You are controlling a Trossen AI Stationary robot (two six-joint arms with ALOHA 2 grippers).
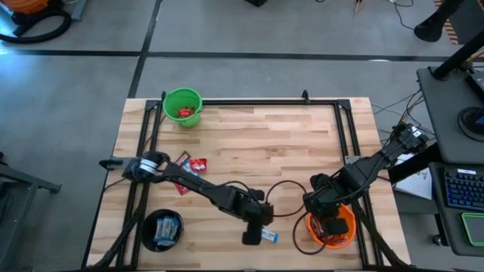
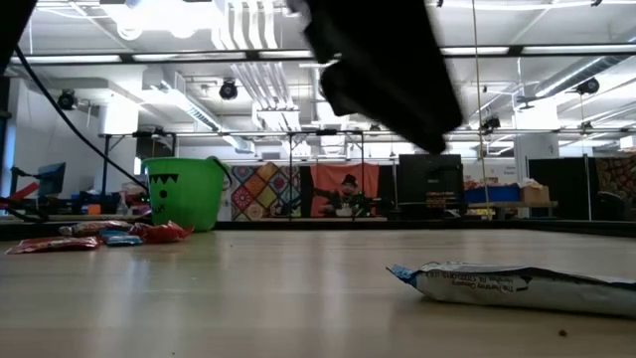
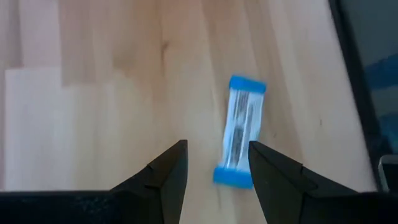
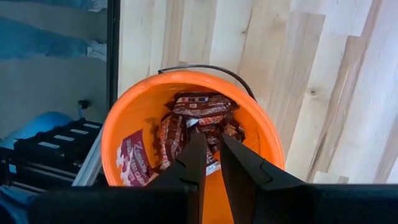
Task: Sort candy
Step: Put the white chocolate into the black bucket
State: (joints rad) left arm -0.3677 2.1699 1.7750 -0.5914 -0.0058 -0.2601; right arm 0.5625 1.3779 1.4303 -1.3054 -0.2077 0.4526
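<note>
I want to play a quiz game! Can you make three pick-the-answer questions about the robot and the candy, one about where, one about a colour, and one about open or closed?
1. Where is the left gripper?
A. Over the green bucket
B. Above a blue-and-white candy near the table's front edge
C. Inside the black bucket

2. What colour is the bucket under the right gripper?
A. Orange
B. Purple
C. White

3. How are the left gripper's fingers?
A. Squeezing a red candy
B. Shut tight with nothing in them
C. Open, holding nothing

Answers:
1 B, the left wrist view shows the candy lying on the wood just past the fingers.
2 A, the right wrist view looks into an orange bucket with brown candies.
3 C, there is a clear gap between them.
</note>
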